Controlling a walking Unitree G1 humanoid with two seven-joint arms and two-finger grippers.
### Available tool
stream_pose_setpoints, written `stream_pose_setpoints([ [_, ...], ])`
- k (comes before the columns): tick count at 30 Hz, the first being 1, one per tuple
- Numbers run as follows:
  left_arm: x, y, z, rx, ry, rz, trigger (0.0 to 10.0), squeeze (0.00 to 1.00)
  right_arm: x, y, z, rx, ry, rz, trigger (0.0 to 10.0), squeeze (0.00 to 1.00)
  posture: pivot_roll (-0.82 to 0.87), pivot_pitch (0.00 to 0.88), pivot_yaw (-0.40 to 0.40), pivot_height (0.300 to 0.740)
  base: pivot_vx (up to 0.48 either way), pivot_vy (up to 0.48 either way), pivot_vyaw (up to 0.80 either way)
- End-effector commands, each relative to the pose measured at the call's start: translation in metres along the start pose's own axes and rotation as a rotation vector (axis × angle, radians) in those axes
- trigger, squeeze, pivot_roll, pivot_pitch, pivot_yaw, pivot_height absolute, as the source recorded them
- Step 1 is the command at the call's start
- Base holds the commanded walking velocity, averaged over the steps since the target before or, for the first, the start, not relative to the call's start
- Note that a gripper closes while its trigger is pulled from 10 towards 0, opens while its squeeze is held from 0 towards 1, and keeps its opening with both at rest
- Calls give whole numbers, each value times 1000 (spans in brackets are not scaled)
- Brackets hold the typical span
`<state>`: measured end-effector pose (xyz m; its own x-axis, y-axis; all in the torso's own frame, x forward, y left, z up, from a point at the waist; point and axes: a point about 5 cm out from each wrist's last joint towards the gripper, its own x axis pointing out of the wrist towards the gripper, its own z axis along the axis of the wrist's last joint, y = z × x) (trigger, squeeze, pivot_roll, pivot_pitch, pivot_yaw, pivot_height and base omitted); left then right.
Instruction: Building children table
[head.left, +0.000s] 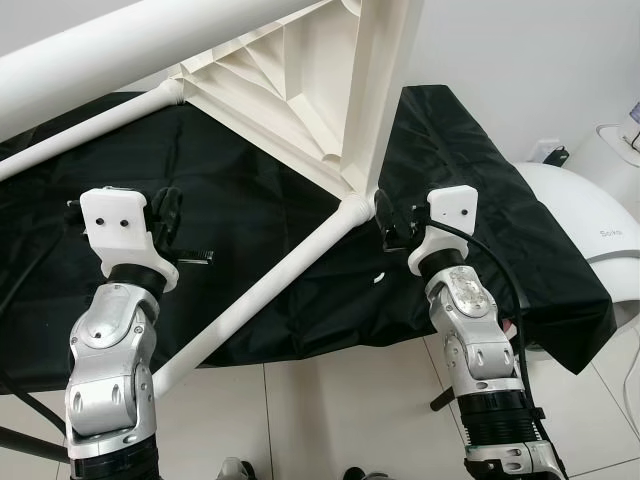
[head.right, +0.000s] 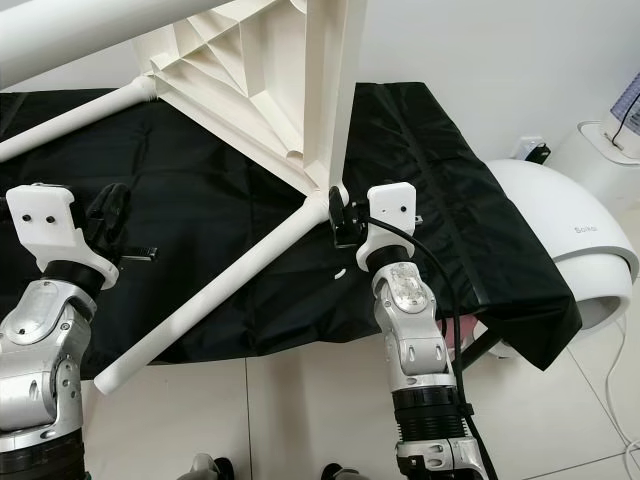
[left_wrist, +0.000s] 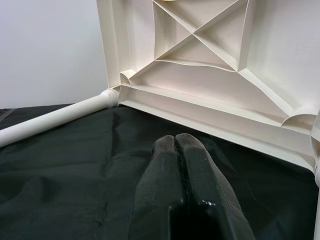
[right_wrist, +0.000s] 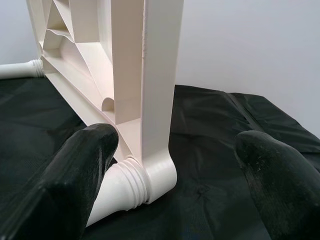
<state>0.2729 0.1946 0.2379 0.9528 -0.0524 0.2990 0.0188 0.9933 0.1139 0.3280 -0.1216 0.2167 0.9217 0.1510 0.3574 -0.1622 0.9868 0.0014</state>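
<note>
Both silver arms reach fwd, forearms raised. Left gripper (left_wrist: 176, 142): the two black fingers (left_wrist: 197, 165) pressed together, nothing betw them, held low. Right gripper (right_wrist: 175, 165): fingers (right_wrist: 82, 165) spread wide apart, wrist approx level, about as far fwd as the left.

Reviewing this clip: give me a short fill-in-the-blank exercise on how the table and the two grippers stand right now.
1. The white table top stands on its edge on a ____ cloth.
2. The left gripper has its fingers ____.
3. The right gripper is open by the corner where a ____ screws into the table top.
4. The left gripper touches ____ of the table.

Missing words: black; shut; leg; nothing
</note>
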Motion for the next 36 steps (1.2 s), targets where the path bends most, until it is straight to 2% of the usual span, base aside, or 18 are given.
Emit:
stream_pose_setpoints([
  [1, -1, 4, 4, 9, -13, 88, 10000, 0, -1, -1, 1, -1, -2, -1, 10000, 0, 29, 135, -34, 740, 0, 0, 0],
  [18, -1, 3, 5, 14, -5, 66, 10000, 0, -3, -3, 0, -1, 7, -11, 10000, 0, 31, 155, -28, 740, 0, 0, 0],
  [27, 6, -19, 8, 22, -7, -91, 10000, 0, 1, -10, 9, -26, -11, -14, 10000, 0, 11, 166, -20, 740, 0, 0, 0],
  [36, 6, -24, 7, 24, 1, -138, 10000, 0, -2, -12, 7, -28, -4, -33, 10000, 0, 13, 167, -16, 740, 0, 0, 0],
])
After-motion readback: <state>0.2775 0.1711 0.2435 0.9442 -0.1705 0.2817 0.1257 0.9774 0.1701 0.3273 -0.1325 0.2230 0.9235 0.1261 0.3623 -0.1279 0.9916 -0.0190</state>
